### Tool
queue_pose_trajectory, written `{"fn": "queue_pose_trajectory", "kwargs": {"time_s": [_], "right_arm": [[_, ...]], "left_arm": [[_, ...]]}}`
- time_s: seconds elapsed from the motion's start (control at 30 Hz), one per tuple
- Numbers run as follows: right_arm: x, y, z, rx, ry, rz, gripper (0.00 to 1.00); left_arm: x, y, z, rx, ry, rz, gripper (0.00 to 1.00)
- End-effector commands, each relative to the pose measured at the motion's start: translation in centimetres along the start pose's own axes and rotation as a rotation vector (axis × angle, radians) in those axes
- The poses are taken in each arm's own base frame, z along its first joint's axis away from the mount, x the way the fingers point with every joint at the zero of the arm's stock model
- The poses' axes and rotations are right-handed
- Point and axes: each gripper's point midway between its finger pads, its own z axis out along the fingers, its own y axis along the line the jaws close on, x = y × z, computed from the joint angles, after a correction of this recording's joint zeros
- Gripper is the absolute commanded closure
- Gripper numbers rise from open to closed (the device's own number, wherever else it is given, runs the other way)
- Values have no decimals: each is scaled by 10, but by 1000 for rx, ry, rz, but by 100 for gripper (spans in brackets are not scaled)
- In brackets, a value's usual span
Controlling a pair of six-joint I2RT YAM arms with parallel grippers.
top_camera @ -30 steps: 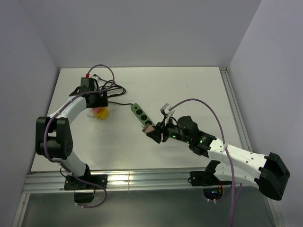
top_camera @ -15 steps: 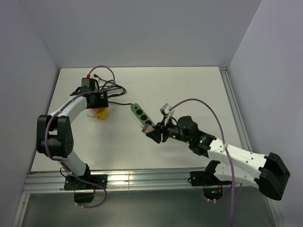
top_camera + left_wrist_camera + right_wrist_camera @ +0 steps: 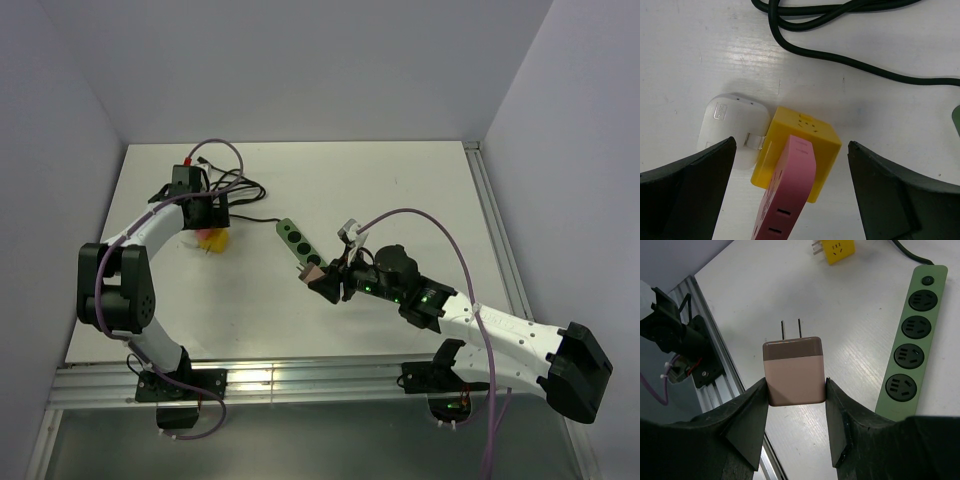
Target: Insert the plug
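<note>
My right gripper (image 3: 796,390) is shut on a tan plug (image 3: 794,371) with a brown top band, its two prongs pointing away from me, held above the table. The green power strip (image 3: 912,355) lies just to the right of the plug, several round sockets facing up. From above, the plug (image 3: 313,270) hovers at the near end of the strip (image 3: 297,240). My left gripper (image 3: 791,150) stands wide open over a yellow cube adapter (image 3: 802,142) with a pink adapter (image 3: 787,195) leaning on it and a white charger (image 3: 732,125) beside it.
The strip's black cable (image 3: 840,55) coils on the table behind the adapters, at the back left (image 3: 245,190). An aluminium rail (image 3: 300,380) runs along the near edge. Grey walls close in the left, back and right sides.
</note>
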Motion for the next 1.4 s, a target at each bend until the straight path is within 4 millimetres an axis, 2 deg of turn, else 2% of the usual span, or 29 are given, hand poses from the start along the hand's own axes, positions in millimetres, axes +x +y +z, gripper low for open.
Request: {"fn": "queue_pose_trajectory", "kwargs": {"time_s": [0.0, 0.47, 1.37], "right_arm": [[-14, 2, 2, -14, -58, -8, 100], [-12, 3, 2, -22, -52, -7, 100], [-13, 5, 1, -29, -51, -7, 100]], "left_arm": [[-3, -1, -4, 10, -12, 22, 0], [4, -5, -3, 20, -2, 65, 1], [-5, -5, 2, 15, -10, 82, 3]]}}
